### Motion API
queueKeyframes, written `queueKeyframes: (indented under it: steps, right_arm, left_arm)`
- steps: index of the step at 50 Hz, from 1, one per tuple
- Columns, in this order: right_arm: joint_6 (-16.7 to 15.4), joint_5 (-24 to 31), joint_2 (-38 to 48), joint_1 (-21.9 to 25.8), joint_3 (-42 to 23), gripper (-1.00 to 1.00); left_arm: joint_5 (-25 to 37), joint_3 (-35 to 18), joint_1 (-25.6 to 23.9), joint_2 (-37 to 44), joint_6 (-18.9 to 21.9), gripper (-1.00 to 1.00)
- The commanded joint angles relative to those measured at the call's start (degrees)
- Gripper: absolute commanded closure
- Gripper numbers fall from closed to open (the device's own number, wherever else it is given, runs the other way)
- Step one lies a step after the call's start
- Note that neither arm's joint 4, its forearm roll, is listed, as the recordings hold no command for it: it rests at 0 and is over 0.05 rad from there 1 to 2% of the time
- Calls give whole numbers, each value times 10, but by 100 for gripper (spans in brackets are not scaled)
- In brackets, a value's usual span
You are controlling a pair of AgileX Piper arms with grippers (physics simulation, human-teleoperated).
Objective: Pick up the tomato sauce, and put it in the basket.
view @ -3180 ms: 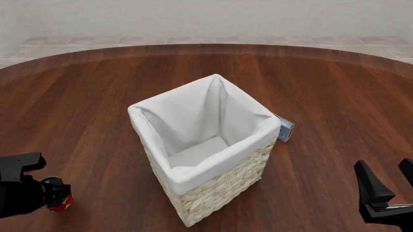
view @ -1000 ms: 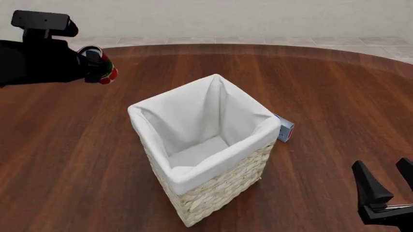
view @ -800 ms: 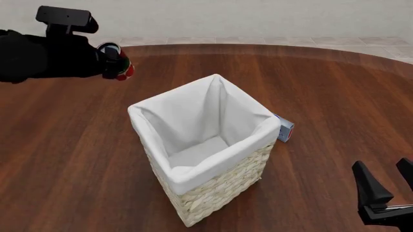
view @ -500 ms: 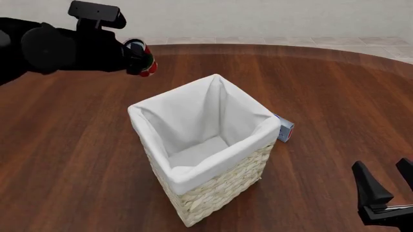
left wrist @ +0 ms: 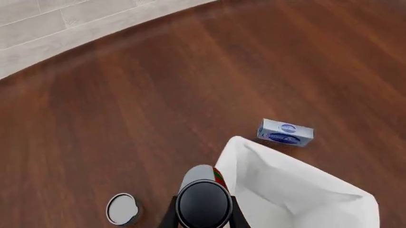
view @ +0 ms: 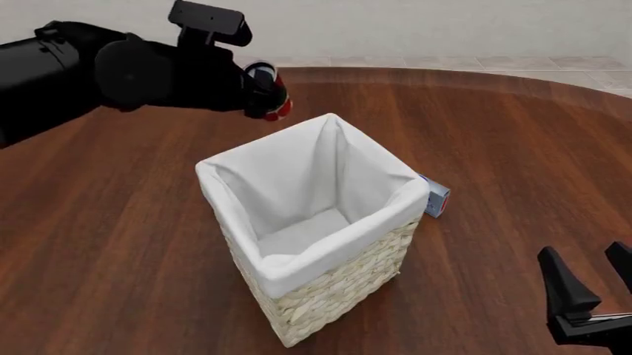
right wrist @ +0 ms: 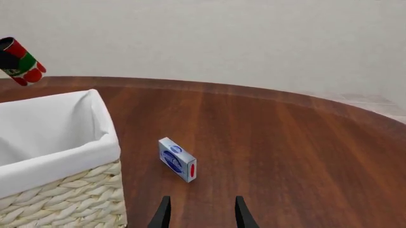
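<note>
My left gripper point(view: 254, 90) is shut on the tomato sauce point(view: 271, 95), a small red can with a green band. It holds the can tilted in the air, just beyond the far left rim of the basket point(view: 296, 260). The basket is tall woven straw with white cloth lining and stands mid-table. In the left wrist view the tomato sauce point(left wrist: 203, 202) sits beside the basket's lining point(left wrist: 298, 190). The right wrist view shows the tomato sauce point(right wrist: 20, 61) above the basket point(right wrist: 63, 142). My right gripper point(view: 593, 292) is open and empty at the near right, and it shows open in its own view point(right wrist: 201, 216).
A small blue-grey box with a red mark point(view: 437, 200) lies on the table against the basket's right side; it also shows in the left wrist view point(left wrist: 285, 133) and the right wrist view point(right wrist: 178, 159). A small grey disc point(left wrist: 121, 209) shows beside the left gripper.
My left arm has lifted the can from low at the near left and carried it up and to the right, toward the basket's far rim. The right arm has barely moved.
</note>
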Motion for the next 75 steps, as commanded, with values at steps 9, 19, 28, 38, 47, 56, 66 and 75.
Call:
queueKeyframes:
  steps: [9,19,28,38,47,56,66,75]
  right_arm:
    - [-5,3,-3,1,0,-100]
    - [-6,2,-2,2,0,-100]
    - [-7,-4,5,2,0,-100]
    - [-6,-2,2,3,0,-100]
    - [-4,5,-5,3,0,-100]
    - [-6,9,-9,3,0,-100]
    - [-8,9,-9,3,0,-100]
    - [-10,4,-4,4,0,-100]
  left_arm:
    - [14,0,-78,-7,-32,100]
    - [18,17,-112,-13,-42,100]
    - [28,28,-129,-5,-38,100]
    - [40,37,-123,11,-20,100]
    - [58,45,-109,38,14,100]
    - [64,51,-118,51,18,100]
    - [68,50,-123,74,26,100]
    - [70,46,-129,99,27,100]
